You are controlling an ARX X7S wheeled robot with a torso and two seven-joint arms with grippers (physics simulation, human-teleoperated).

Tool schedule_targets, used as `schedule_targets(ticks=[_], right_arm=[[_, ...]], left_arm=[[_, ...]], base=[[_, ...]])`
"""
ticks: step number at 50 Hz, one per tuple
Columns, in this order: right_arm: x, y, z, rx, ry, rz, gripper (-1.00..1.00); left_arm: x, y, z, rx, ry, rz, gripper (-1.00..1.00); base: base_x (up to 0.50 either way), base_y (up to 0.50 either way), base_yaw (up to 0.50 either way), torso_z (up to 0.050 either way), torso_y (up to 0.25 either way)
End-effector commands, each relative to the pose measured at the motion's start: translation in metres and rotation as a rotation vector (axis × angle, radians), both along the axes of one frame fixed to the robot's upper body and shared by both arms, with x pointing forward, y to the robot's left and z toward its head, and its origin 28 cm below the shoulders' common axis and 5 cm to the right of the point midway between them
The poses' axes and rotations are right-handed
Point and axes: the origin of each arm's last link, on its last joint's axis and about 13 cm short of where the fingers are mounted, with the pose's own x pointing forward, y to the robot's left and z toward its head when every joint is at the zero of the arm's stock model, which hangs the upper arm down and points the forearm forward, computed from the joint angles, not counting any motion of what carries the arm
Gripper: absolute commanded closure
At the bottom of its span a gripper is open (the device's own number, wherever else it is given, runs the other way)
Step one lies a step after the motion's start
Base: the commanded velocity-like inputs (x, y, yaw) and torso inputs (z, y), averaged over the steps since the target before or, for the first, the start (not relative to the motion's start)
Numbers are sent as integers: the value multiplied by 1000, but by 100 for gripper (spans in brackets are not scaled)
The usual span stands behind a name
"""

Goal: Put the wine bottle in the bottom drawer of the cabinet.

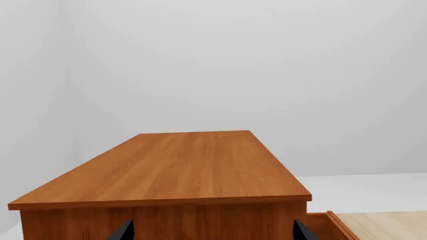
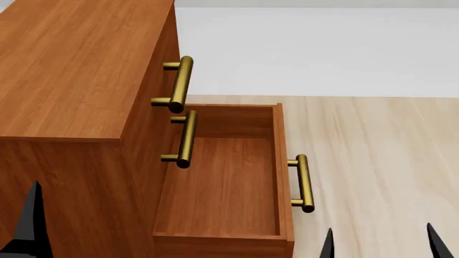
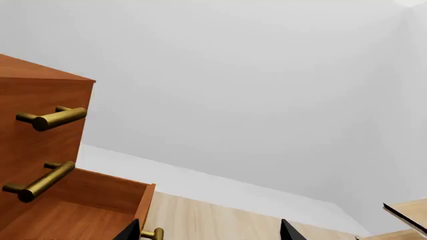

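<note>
A: Left wrist view. The cabinet (image 1: 167, 170) fills the lower frame, its flat top bare, grey wall behind. Two dark fingertips of the left gripper (image 1: 212, 231) show wide apart at the frame edge, nothing between them. A corner of the bottom drawer (image 1: 327, 222) shows beside the cabinet, over pale wood floor (image 1: 387, 225).

B: Head view?

A: The cabinet (image 2: 72, 80) is seen from above. The bottom drawer (image 2: 222, 183) is pulled out from the cabinet front, its inside empty, nothing blocking the opening. Its brass handle (image 2: 302, 183) faces away from the cabinet; the two upper drawer handles (image 2: 183, 83) overhang it. The right gripper (image 2: 380, 242) has its tips spread, holding nothing. Of the left gripper only one black finger (image 2: 29, 223) shows beside the cabinet.

B: Right wrist view?

A: The drawer's wall (image 3: 143, 202) sits under the upper handles (image 3: 50, 119); the jaws stand wide apart. Pale edge of some furniture (image 3: 407, 212) well apart from the cabinet. The wine bottle appears in no view. No writing legible.
</note>
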Motion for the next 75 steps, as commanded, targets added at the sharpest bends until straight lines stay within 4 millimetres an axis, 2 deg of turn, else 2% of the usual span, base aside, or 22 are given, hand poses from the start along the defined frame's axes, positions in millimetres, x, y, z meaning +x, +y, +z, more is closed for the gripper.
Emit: schedule_targets(ticks=[1,18,57,75], right_arm=[[-3,-5,0,-1,1,-53,-100],[-7,-13,4,21,-3,-115,-100],[1,-30,-14,71,69,-255,-100],[5,-31,-21,100,103,-254,-100]], left_arm=[[0,0,0,1,0,1,-100],[0,0,1,7,-3,1,-100],[-1,-1,3,5,-2,4,-100],[-1,0,2,5,5,17,-100]], base=[[0,0,0,0,0],[0,0,0,0,0],[0,0,0,0,0],[0,0,0,0,0]])
